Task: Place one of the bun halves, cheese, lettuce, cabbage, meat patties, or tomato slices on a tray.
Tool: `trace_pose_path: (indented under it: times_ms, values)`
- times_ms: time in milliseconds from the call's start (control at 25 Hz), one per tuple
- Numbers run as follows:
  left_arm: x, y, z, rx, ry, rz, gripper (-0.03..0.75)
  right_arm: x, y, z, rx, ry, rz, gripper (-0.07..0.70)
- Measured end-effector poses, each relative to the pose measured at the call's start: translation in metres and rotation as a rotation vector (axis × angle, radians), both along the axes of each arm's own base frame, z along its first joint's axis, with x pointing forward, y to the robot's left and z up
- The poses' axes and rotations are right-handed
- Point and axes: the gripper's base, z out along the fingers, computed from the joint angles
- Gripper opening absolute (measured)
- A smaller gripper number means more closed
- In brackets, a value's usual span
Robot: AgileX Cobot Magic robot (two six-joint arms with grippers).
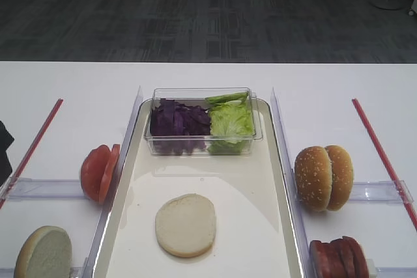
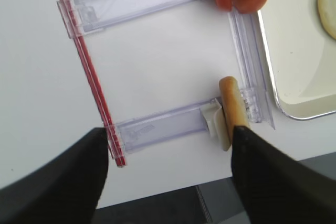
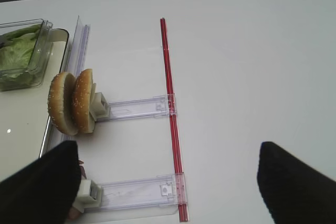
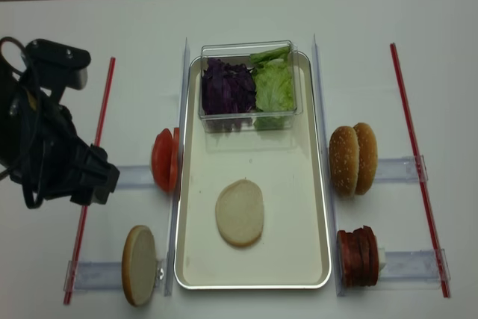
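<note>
Bun half on tray, left tool apart.

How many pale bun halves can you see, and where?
2. One bun half lies flat on the tray. The other bun half stands on edge in a holder left of the tray's near corner. None seems hidden.

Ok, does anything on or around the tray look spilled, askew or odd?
Nothing stands out. One bun half lies flat on the tray, and the clear box of cabbage and lettuce sits square at the far end. No spills.
</note>
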Motion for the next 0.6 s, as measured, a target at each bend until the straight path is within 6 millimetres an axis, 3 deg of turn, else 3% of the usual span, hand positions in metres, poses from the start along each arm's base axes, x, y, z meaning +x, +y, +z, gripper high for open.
trace_pose_path:
  times_ms: [200, 600]
  values:
    - [-0.02, 0.004, 0.02, -0.022, -0.104, 0.0, 0.47, 0.0, 0.0, 0.0, 0.0, 0.0, 0.0, 0.692]
    - [-0.061, 0.013, 0.01, -0.037, -0.16, 0.009, 0.47, 0.0, 0.0, 0.0, 0.0, 0.0, 0.0, 0.692]
